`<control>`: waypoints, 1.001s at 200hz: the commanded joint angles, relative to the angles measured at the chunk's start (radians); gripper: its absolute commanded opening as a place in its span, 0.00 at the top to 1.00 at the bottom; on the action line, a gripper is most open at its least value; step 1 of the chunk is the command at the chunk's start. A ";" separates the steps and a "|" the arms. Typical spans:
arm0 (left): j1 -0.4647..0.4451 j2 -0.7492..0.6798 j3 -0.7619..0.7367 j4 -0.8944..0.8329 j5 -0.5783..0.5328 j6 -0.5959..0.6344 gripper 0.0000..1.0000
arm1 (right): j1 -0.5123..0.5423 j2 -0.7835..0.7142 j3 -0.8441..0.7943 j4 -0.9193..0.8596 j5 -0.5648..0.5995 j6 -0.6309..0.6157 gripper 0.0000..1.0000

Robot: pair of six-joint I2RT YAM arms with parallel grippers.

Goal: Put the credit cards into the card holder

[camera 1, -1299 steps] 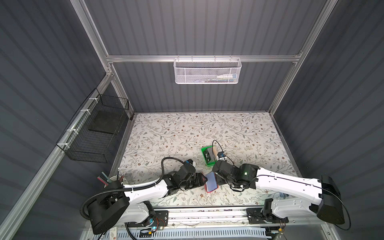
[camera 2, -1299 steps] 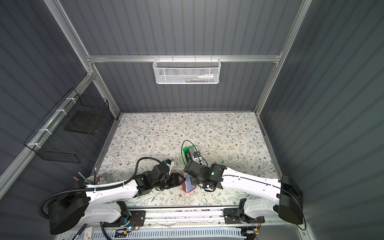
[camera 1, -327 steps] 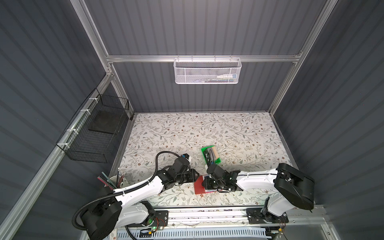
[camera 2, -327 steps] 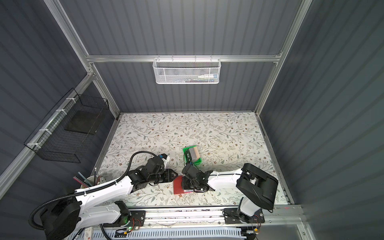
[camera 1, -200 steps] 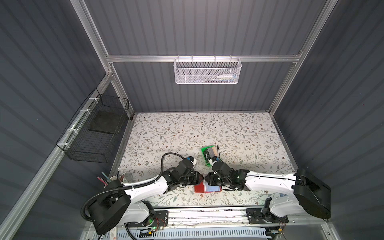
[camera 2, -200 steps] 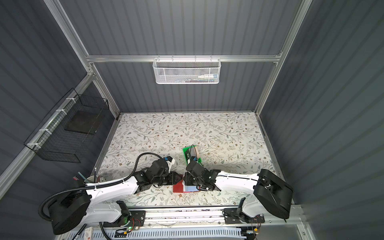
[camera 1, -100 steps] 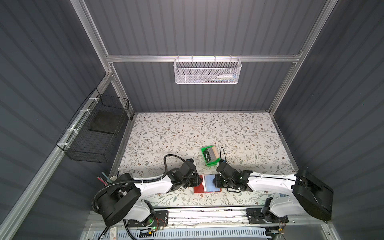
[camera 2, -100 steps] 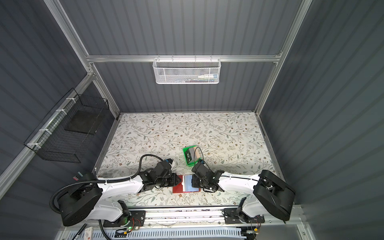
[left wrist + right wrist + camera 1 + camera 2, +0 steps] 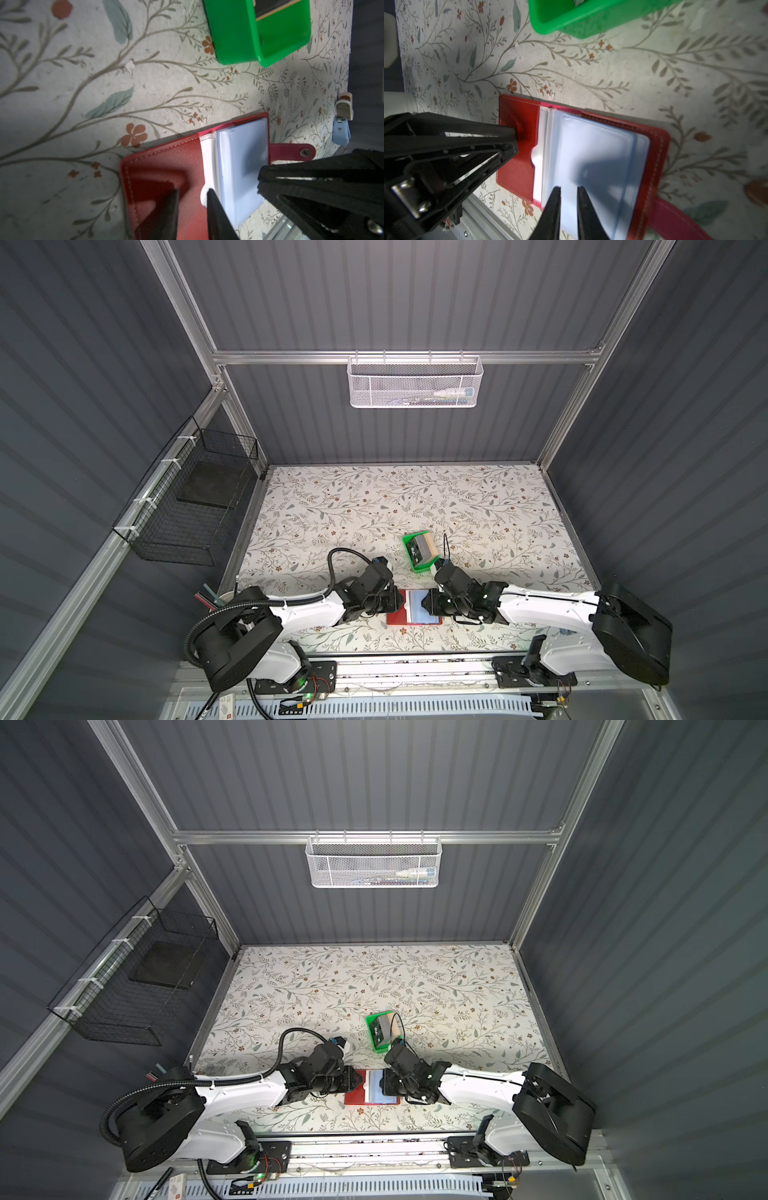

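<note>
While our left gripper (image 9: 398, 602), jaws slightly parted, bears on the holder's (image 9: 395, 617) left cover (image 9: 517, 176) at lower centre, our right gripper (image 9: 428, 606), jaws barely parted, hovers over its sleeves (image 9: 591, 145). If either slips, it may flop shut; cards (image 9: 424, 546) sit in the tray (image 9: 420, 569) above.

You are looking into a booth with dark grey ribbed walls (image 9: 415, 294) held in a silver frame (image 9: 291, 357). A white basket (image 9: 415, 385) of fine mesh hangs from the frame's back bar, and the few things inside are too small to make out. On the left wall a black wire basket (image 9: 183, 522) holds a dark flat slab (image 9: 210, 483). The table (image 9: 395, 497) has a pale surface printed with leafy twigs and small brown flowers. Light is brightest on its near part, broken by soft shadows. A metal rail (image 9: 415, 668) runs along the near edge.
</note>
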 commanded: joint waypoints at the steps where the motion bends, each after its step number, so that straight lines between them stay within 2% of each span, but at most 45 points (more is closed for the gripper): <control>1: 0.000 0.011 -0.014 -0.012 -0.013 0.018 0.74 | 0.000 0.036 0.006 0.010 -0.038 -0.010 0.81; 37: -0.001 -0.007 -0.020 -0.018 -0.019 0.017 0.74 | -0.001 0.063 0.023 -0.088 0.025 0.010 0.82; 93: 0.000 -0.029 -0.026 0.007 -0.009 0.014 0.74 | -0.001 -0.046 -0.006 -0.028 0.005 -0.025 0.82; 153: -0.001 -0.047 -0.016 -0.001 -0.002 0.016 0.74 | -0.002 -0.009 0.011 -0.095 0.033 -0.004 0.82; 200: 0.003 -0.070 0.062 -0.085 -0.026 0.039 0.74 | -0.002 -0.090 0.045 -0.161 0.089 -0.032 0.81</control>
